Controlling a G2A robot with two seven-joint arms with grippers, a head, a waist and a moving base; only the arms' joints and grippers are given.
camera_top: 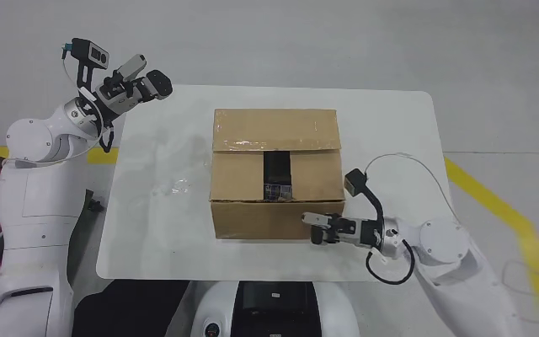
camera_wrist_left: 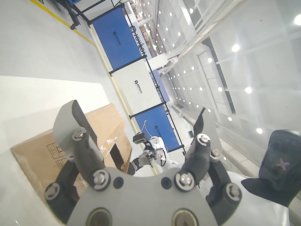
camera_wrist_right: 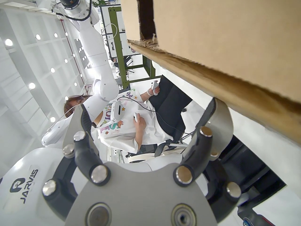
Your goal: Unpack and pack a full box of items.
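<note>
Left hand [camera_top: 152, 74] and right hand [camera_top: 310, 228] both gape empty; the box [camera_top: 274, 131] bears small printed marks.

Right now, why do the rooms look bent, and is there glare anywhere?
Top view: even light, with a soft sheen on the table left of the box. Left wrist view: a wide lens bows straight lines, and ceiling lamps glare. Right wrist view: the same bowing.

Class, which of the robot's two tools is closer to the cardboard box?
The right tool, open beside the box wall nearest the robot; the left tool is open at a far corner of the table, well away.
</note>
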